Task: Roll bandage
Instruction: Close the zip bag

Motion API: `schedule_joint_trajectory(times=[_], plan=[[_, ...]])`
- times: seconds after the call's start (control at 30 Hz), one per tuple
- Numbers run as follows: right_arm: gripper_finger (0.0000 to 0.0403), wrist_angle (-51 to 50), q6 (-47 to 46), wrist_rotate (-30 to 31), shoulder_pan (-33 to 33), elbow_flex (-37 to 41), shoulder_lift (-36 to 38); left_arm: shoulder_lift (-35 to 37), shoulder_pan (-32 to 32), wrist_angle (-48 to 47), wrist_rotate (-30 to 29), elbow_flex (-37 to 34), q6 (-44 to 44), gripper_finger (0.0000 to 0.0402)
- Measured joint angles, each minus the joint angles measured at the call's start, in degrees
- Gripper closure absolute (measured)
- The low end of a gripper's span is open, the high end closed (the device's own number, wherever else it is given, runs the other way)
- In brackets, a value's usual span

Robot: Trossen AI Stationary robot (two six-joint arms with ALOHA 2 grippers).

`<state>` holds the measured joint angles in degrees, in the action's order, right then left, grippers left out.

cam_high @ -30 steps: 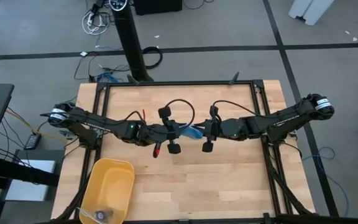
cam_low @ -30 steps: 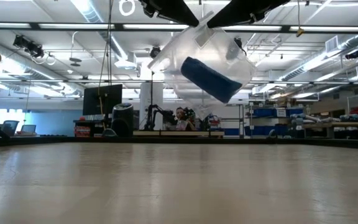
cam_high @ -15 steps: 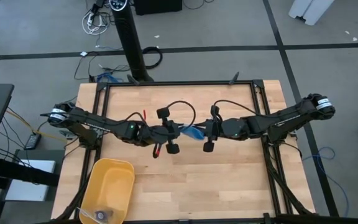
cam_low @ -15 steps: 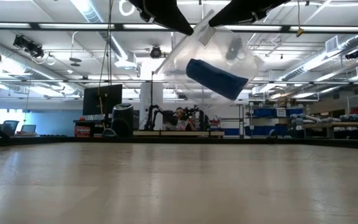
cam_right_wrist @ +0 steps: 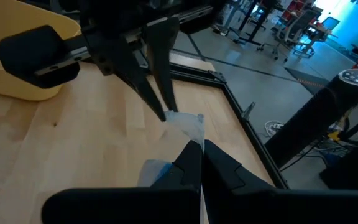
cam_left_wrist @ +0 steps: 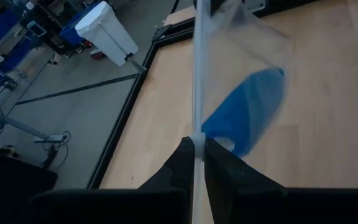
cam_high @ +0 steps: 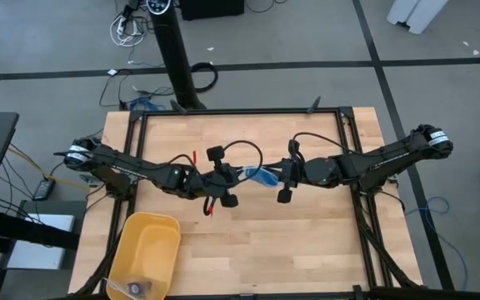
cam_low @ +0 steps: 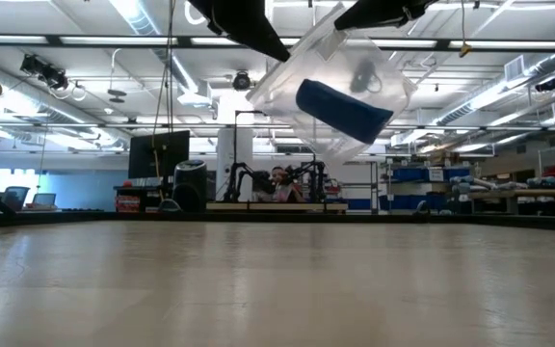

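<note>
Bench (cam_high: 248, 250) first: you have a pale wooden top inside a dark frame, with both arms reaching in from the sides and meeting over its middle. At the near left corner sits the yellow plastic bin (cam_high: 144, 250), with a small dark item lying in its near end (too small to tell what it is).

Your left claw (cam_high: 233, 174) and right claw (cam_high: 275, 177) are close together above the bench centre, each pinched shut on the clear plastic bag (cam_low: 340, 92) that hangs between them. From the left wrist you can see the two dark fingers (cam_left_wrist: 182, 163) closed tight on the bag's edge; from the right wrist the fingers (cam_right_wrist: 188, 163) are likewise clamped on a thin fold of the plastic, with the left claw's fingers gripping the same bag just beyond them.

The bag is lifted well clear of the bench surface, tilted, as the low view shows. The bandage (cam_low: 343, 109) is inside it, a compact bright blue roll lying slanted against the bag's lower side. From above, the blue shows between the two claws (cam_high: 261, 177).
</note>
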<state>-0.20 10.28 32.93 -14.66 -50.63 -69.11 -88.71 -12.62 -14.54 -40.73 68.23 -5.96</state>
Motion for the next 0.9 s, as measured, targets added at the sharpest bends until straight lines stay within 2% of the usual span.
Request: schedule_joint_trajectory(times=[0.9], plan=[[0.0403, -1.67, 0.20, 1.15, -0.70, -0.02, 0.69, -0.04, -1.19, -11.43, -0.81, -0.07, 7.72, 0.0370]])
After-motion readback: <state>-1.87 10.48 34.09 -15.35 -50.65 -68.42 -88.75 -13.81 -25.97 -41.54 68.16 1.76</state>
